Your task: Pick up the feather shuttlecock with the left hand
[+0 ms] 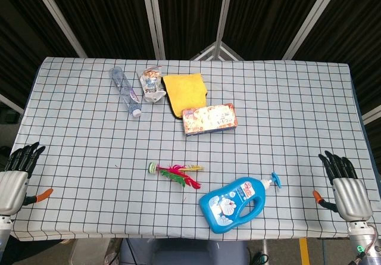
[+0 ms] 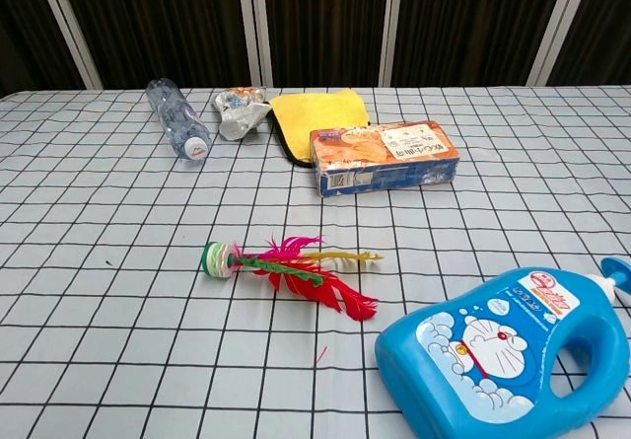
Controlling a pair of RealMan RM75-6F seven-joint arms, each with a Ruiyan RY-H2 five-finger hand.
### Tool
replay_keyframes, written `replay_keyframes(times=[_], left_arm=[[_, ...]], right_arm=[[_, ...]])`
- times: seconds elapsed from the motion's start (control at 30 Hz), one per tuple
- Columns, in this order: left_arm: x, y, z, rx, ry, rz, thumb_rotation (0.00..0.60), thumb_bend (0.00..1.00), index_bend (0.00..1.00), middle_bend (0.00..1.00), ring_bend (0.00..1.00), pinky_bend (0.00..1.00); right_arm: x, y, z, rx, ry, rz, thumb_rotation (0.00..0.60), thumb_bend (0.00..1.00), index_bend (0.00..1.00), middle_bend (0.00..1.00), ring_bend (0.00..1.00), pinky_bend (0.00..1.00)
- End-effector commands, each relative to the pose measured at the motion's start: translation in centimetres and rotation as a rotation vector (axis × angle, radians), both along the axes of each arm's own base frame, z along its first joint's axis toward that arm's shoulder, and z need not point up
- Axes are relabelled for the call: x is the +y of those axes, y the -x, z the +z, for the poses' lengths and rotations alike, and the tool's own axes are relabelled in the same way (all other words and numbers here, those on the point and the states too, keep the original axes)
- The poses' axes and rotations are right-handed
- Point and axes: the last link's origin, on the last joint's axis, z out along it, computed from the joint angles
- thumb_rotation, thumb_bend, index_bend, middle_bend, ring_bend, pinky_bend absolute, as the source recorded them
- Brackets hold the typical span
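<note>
The feather shuttlecock (image 1: 174, 173) lies left of the blue bottle (image 1: 235, 204). The left hand (image 1: 15, 178) holds nothing, fingers (image 1: 27, 156) straight. It should reach over and pinch the round base.

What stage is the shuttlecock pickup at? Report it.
Nothing looks done yet. The feather shuttlecock lies flat on the checked tablecloth, untouched. The left hand rests open at the table's edge, holding nothing. Reaching, gripping and lifting all remain.
</note>
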Motion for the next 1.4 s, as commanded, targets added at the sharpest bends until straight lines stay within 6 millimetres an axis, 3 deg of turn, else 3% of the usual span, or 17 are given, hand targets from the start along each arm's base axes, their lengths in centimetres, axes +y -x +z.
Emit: replay_keyframes(times=[0.03,0.43,0.67,0.93,1.1,1.4], left_arm=[[0.0,0.0,0.0,0.000,0.001,0.000,0.600,0.12,0.00,0.00,0.00,0.00],[0.2,-0.4,-0.3,0.025,0.031,-0.044,0.600,0.12,0.00,0.00,0.00,0.00],[2.2,-3.0,-1.6,0.147,0.142,-0.249,0.600,0.15,0.05,0.00,0.00,0.00],[4.7,-9.0,-6.4,0.187,0.292,-0.431,0.600,0.25,0.21,0.00,0.00,0.00],[5.6,-12.9,-11.2,0.185,0.364,-0.499,0.600,0.33,0.31,0.00,0.00,0.00],[6.4,-18.1,-18.0,0.185,0.407,-0.548,0.600,0.38,0.37,0.00,0.00,0.00]], right_arm=[[0.0,0.0,0.0,0.000,0.000,0.000,0.600,0.33,0.00,0.00,0.00,0.00],[0.0,0.0,-0.1,0.003,-0.001,0.001,0.600,0.33,0.00,0.00,0.00,0.00],[-0.1,-0.1,-0.1,-0.001,0.000,0.000,0.600,0.33,0.00,0.00,0.00,0.00],[-0.2,0.0,-0.1,-0.008,-0.003,-0.002,0.600,0.33,0.00,0.00,0.00,0.00],[-0.1,0.1,0.1,-0.015,0.003,-0.009,0.600,0.33,0.00,0.00,0.00,0.00],[0.0,0.2,0.3,-0.031,0.005,-0.019,0.600,0.33,0.00,0.00,0.00,0.00]])
